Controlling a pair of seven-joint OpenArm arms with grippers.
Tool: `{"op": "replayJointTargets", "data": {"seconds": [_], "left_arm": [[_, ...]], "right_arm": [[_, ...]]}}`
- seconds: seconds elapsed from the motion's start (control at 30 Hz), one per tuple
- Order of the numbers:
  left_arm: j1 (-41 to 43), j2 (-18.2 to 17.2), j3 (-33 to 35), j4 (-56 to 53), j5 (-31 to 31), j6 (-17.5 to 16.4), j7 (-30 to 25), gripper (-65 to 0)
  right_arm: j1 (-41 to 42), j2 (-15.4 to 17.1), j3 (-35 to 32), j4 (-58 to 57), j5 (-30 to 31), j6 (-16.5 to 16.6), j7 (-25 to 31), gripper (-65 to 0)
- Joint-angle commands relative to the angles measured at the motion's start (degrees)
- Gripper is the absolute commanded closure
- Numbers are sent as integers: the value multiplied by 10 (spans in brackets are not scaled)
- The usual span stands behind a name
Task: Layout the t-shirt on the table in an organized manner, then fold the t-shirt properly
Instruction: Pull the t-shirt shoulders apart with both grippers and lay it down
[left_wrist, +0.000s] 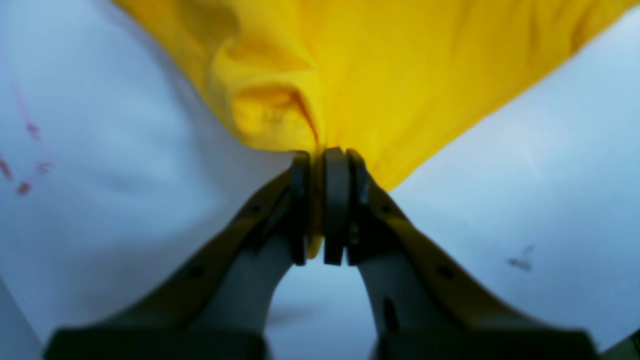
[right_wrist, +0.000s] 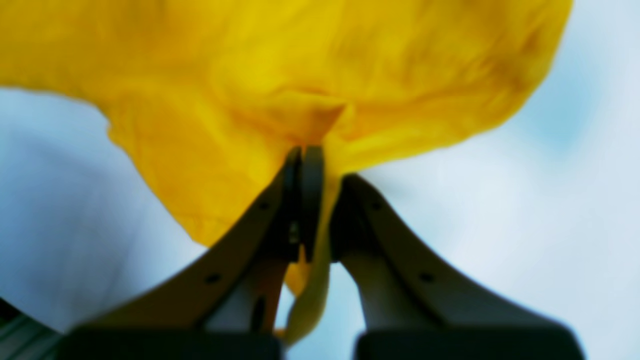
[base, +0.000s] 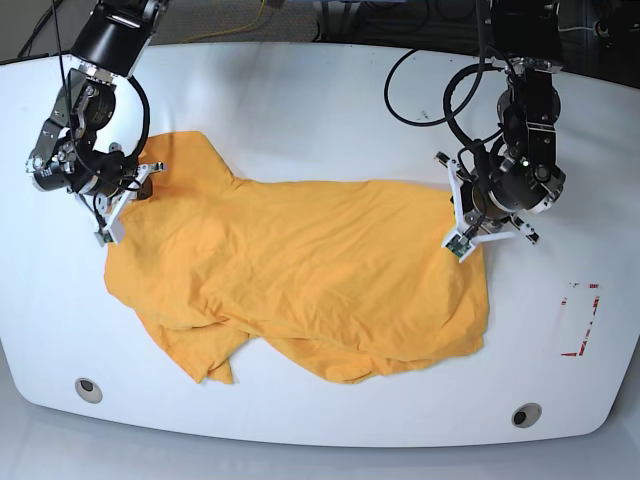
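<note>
Left gripper and right gripper, jaws clamped on opposite edges of the t-shirt, evidently tension it across mid-frame to flatten it on the table

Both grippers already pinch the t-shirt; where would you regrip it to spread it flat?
Take the t-shirt at its crumpled flap near the table's front edge, coming from above: that part is folded under and bunched, while the top edge is already stretched.
</note>
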Motion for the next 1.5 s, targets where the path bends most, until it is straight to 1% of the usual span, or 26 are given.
{"op": "replayJointTargets", "data": {"seconds": [0.0,0.13,0.23,0.4,0.57,0.83,1.1,1.2,1.33,1.47], "left_arm": [[15,-7,-10,24,2,2,-8,-31],[45,-9,-31,35,3,2,-8,-31],[63,-28,-32,39,3,2,-7,-31],[87,-42,-35,39,3,2,-7,-31],[105,-70,-35,39,3,2,-8,-31],[109,-93,-38,39,2,2,-8,-32],[111,-96,-41,37,4,2,-6,-35],[124,-103,-41,37,4,2,-6,-35],[133,-103,-41,37,4,2,-6,-36],[146,-112,-41,37,4,2,-6,-36]], "right_arm": [[-11,10,3,32,10,2,8,0],[-42,11,3,49,9,2,8,0],[-62,13,3,50,9,2,8,0],[-87,14,1,50,9,2,8,0],[-107,14,1,49,9,2,2,0],[-128,13,0,48,9,2,2,0],[-131,13,0,48,8,2,2,0],[-134,14,0,48,8,2,2,0],[-149,15,-1,48,8,2,2,0],[-163,15,-1,48,8,2,2,0]]}}
